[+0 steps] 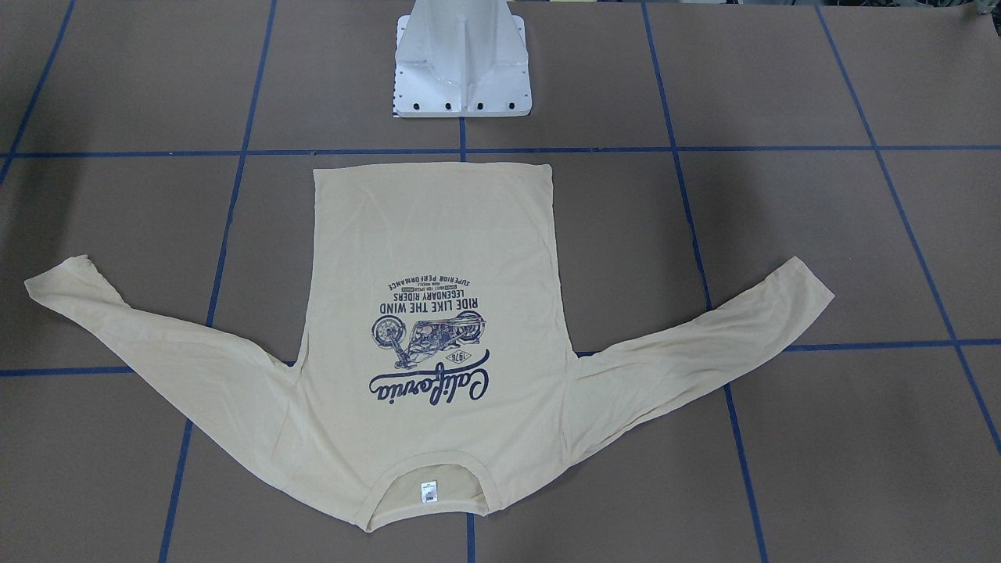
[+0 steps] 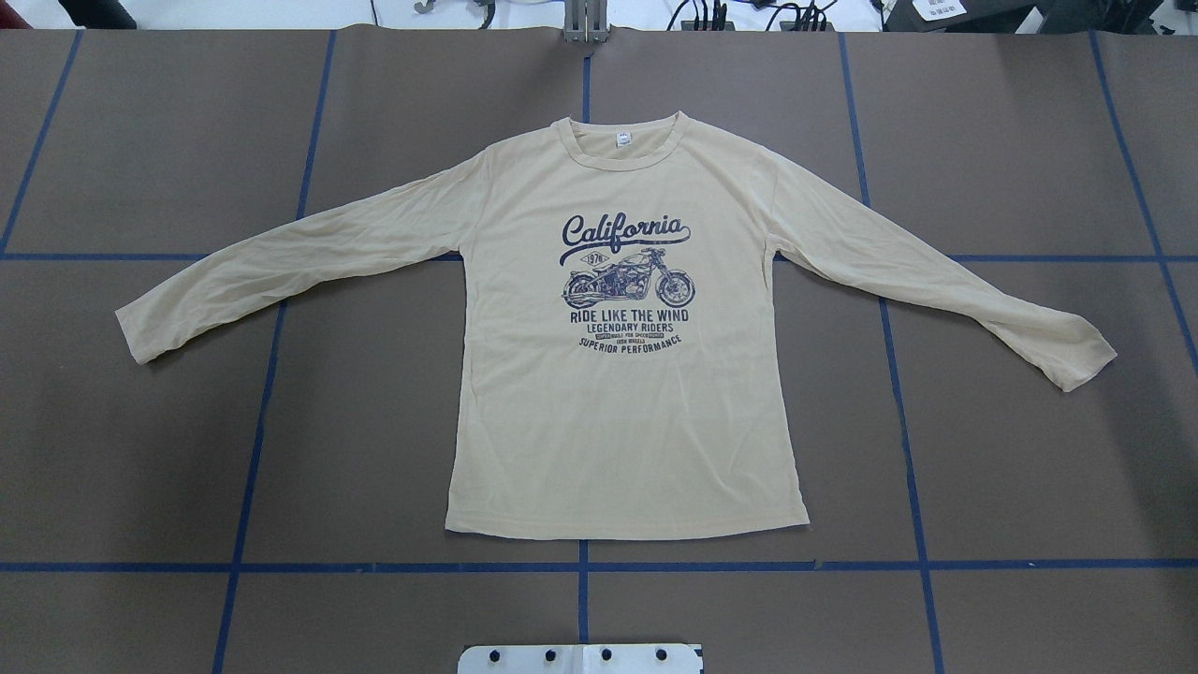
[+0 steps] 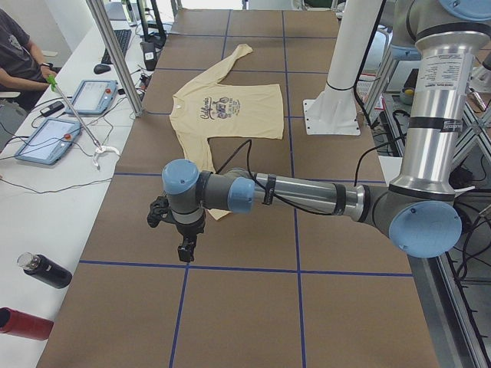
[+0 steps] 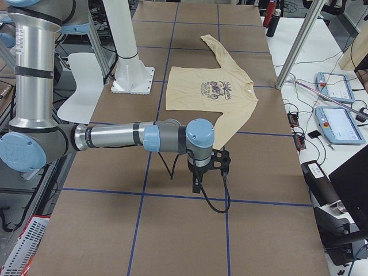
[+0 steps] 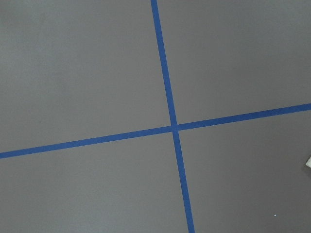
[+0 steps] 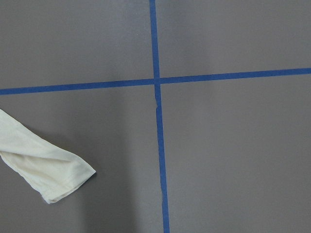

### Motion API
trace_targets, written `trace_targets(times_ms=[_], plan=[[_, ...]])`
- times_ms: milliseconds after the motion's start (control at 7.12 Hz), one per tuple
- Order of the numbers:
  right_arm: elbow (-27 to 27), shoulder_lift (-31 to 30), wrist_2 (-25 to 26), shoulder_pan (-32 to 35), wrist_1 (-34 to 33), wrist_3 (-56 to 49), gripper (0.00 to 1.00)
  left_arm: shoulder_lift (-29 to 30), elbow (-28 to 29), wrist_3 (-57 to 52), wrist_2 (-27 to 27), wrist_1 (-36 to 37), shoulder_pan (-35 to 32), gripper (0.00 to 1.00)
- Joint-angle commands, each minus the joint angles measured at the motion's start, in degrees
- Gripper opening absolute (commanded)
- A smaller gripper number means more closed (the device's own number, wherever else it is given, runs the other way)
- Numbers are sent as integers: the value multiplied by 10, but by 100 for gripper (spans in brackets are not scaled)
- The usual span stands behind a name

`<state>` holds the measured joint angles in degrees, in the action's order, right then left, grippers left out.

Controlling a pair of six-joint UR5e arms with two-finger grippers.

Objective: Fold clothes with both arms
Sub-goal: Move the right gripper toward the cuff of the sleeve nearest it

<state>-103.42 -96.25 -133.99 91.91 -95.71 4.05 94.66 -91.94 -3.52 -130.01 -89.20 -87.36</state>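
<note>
The clothes are one cream-yellow long-sleeved T-shirt (image 2: 622,421) lying flat, print up, with both sleeves spread out (image 1: 430,250). Its neck is at the table's far side and its hem towards the pedestal. My left gripper (image 3: 184,249) hangs over bare table beyond the sleeve end on my left, apart from the shirt (image 3: 230,107). On the other side my right gripper (image 4: 196,185) hangs over bare table just past the other sleeve's cuff (image 6: 48,170). Both show only in the side views, so I cannot tell whether they are open or shut.
The brown table (image 2: 983,468) carries a grid of blue tape lines (image 5: 170,127). The white pedestal base (image 1: 461,70) stands behind the shirt's hem. Tablets (image 3: 54,138), cables and bottles (image 3: 44,270) lie on the side bench, where a person (image 3: 19,54) sits.
</note>
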Motion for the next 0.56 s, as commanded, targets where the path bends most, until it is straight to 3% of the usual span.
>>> trace_targets(times_ms=[0,421], plan=[[1,1,-1,-1,0,1,100,-5,0,0,-1,-1,0,100],[-6,7,-12,-1,0,3,100,-6,-2,0,-2,-4,0,100]])
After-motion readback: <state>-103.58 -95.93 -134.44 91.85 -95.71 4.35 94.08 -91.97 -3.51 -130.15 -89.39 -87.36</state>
